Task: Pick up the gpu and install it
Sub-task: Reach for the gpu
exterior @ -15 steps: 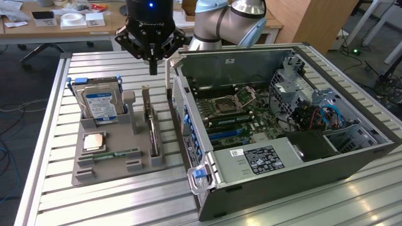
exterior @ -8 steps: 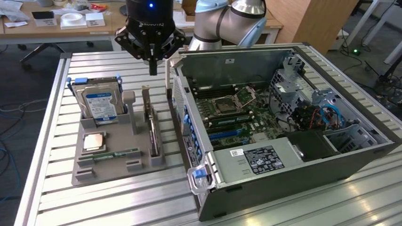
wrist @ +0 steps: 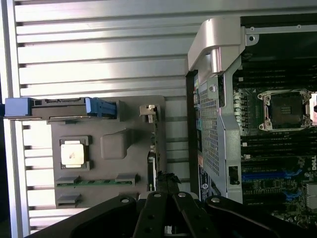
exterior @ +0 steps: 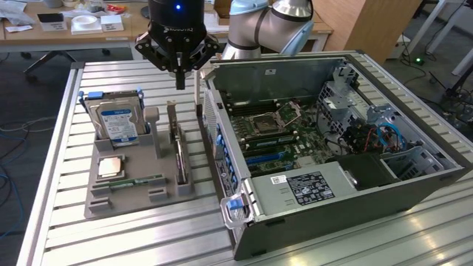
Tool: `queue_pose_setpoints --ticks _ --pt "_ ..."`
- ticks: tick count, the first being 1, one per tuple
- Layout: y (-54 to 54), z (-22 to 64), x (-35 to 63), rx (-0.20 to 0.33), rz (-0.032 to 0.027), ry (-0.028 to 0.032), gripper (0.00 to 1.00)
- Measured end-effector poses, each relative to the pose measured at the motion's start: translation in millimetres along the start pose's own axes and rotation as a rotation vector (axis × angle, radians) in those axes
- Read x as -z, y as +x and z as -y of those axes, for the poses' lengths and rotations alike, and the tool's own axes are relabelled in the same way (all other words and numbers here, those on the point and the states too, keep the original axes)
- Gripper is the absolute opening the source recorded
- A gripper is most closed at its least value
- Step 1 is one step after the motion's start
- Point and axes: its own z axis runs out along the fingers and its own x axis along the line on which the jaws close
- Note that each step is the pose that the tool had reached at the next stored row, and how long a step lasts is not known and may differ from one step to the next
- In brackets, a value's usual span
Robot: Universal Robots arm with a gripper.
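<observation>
While the gpu [exterior: 180,158] is standing on edge in the grey moulded holder [exterior: 137,194], showing us only its thin black rim, we are seeing the gripper [exterior: 179,83] hovering just above it, dark fingers pressed together and empty, over the ribbed metal counter [exterior: 111,238].

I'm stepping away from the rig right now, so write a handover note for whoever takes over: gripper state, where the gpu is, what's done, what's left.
Gripper: shut, holding nothing, hanging above the gpu without touching it.
Gpu: standing on edge in its slot of the gray holder tray, just to the exterior view's left of the open computer case.
Done: nothing that shows; the gpu is not grasped.
Left: pick up the gpu and install it on the motherboard inside the case.
</observation>
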Motion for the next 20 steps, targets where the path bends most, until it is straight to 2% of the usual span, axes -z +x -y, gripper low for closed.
queue_pose_setpoints --ticks 11,20 --pt "0.0 0.1 -0.1 0.0 0.0001 0.0 0.11" --pt "6.9 9.2 0.4 0.0 0.0009 -0.0002 0.11"
